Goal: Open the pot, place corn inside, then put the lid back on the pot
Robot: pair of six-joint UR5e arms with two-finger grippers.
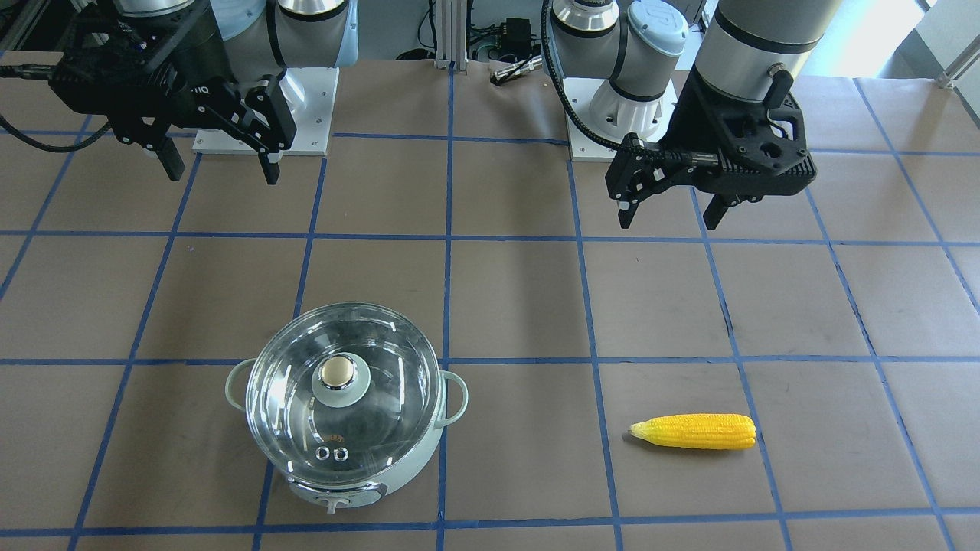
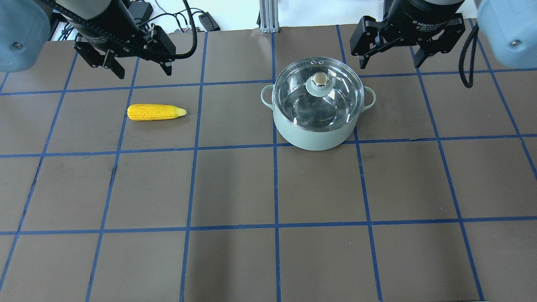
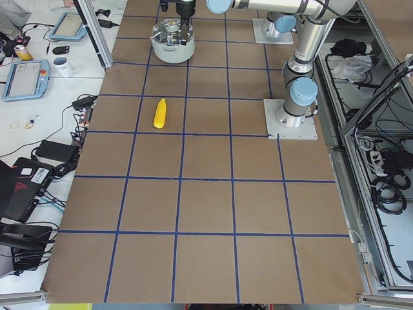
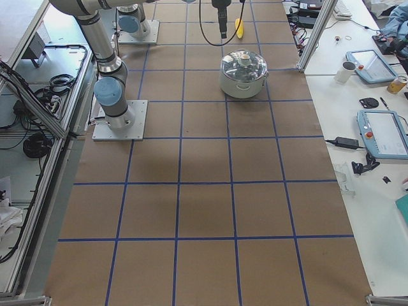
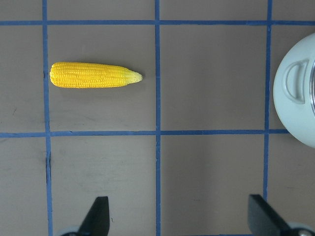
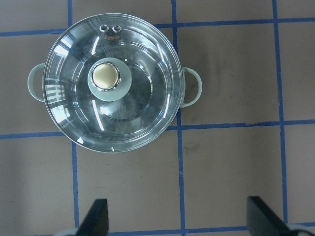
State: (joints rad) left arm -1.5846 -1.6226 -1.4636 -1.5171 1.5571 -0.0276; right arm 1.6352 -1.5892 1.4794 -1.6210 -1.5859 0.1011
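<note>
Lid (image 2: 317, 94) sits on the pot (image 2: 314, 136) near my right tool (image 2: 390, 65) and the corn (image 2: 156, 112) lies on the table (image 2: 235, 184) by my left tool (image 2: 144, 73), both tools wide and empty, each stationed, I judge, for its own pickup.

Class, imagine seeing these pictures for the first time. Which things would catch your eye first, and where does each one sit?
The bright yellow corn lies alone on the brown table, on the robot's left side, its pointed tip toward the pot. The pale green pot stands on the right side with its glass lid on top. The left hand hangs open and empty near the corn, the right hand likewise near the pot.
</note>
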